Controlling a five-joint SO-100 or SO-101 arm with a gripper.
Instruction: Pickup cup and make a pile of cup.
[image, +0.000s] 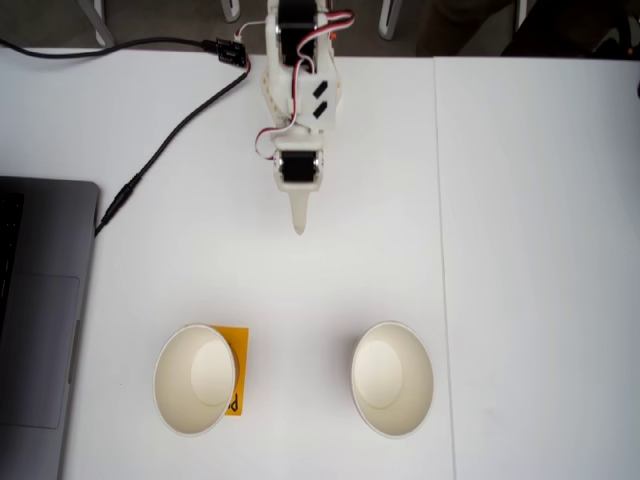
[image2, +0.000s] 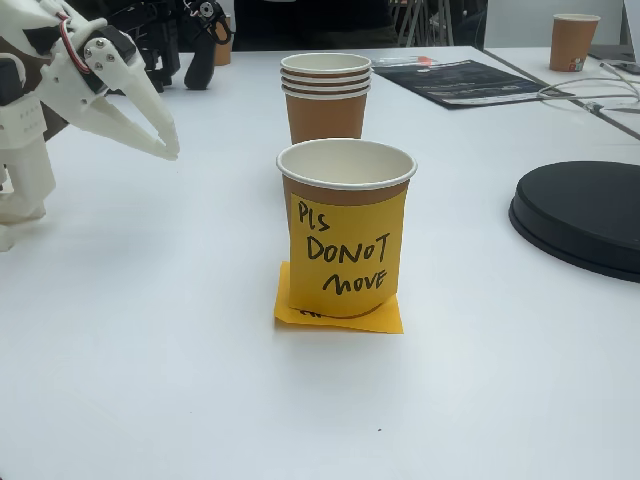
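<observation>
Beside laptop (image: 40, 310), one cup, a stack of cups, sticky note (image: 236, 372)

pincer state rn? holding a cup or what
Pincer: shut, fingertips together, holding nothing. It hangs above the table, apart from the single paper cup and the stack of cups.

Arm at top centre of a fixed view, gripper (image: 298, 222) pointing down-frame; in the other fixed view, upper left, fingers nearly closed, holding nothing.
</observation>
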